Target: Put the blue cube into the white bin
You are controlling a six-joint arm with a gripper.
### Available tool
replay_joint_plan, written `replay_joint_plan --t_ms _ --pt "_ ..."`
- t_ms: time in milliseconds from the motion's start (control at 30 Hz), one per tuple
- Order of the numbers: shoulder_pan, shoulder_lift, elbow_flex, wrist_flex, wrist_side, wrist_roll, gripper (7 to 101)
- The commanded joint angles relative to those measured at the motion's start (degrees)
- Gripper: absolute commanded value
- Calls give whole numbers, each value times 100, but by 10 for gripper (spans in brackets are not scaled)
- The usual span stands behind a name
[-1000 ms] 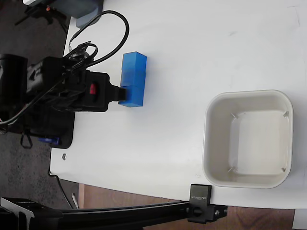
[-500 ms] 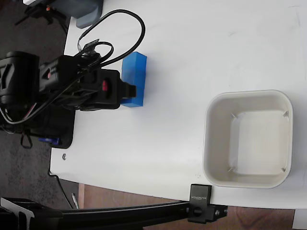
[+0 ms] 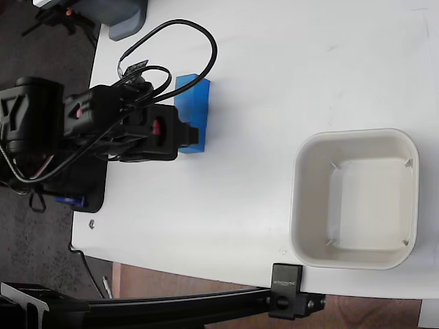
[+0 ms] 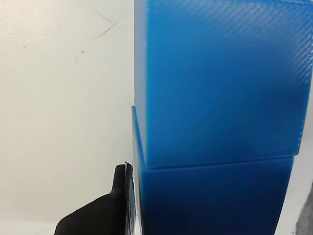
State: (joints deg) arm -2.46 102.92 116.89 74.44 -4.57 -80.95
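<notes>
Blue cube (image 4: pixel 215 196): fills the lower foreground of the wrist view, one dark finger (image 4: pixel 110 210) pressed flat against its left face; the opposite finger is out of frame, so whether the grip is closed on it cannot be told. A second blue cube (image 4: pixel 220 78), alike in colour and finish, touches it directly behind, the seam between them plain. White table (image 4: pixel 63 98): bare matte surface with faint scratches to the left. Fixed view: gripper (image 3: pixel 185 135) at the lower end of the blue block (image 3: pixel 193 110), near the table's left edge, black cable (image 3: pixel 171 48) looping above the arm. White bin (image 3: pixel 354 197): well apart to the right, upright, near the lower table edge.
</notes>
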Motion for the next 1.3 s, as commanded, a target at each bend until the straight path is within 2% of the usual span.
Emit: replay_joint_plan --t_ms 33,233,333,433,567,667,767,833,967,1000,1067,1200,1300 --pt "35 53 -70 -70 -105 -281 780" --pt "44 -9 18 -123 -18 -185 680" --pt "44 53 97 -185 35 -97 535" --pt "9 176 62 -185 158 88 457" --pt "-9 299 -202 18 352 334 352" --pt "-18 483 -431 264 536 589 315" --pt "-9 958 -545 431 668 1028 298" --pt "0 1389 -510 352 703 1406 293" --pt "-9 1837 -606 132 782 2936 266" --pt "-18 1925 -589 -18 835 3428 266" --pt "-44 2136 -334 -677 958 4482 266" --pt "132 2408 536 -2892 1230 5730 263" --pt "290 2250 817 -4368 1415 6152 263"
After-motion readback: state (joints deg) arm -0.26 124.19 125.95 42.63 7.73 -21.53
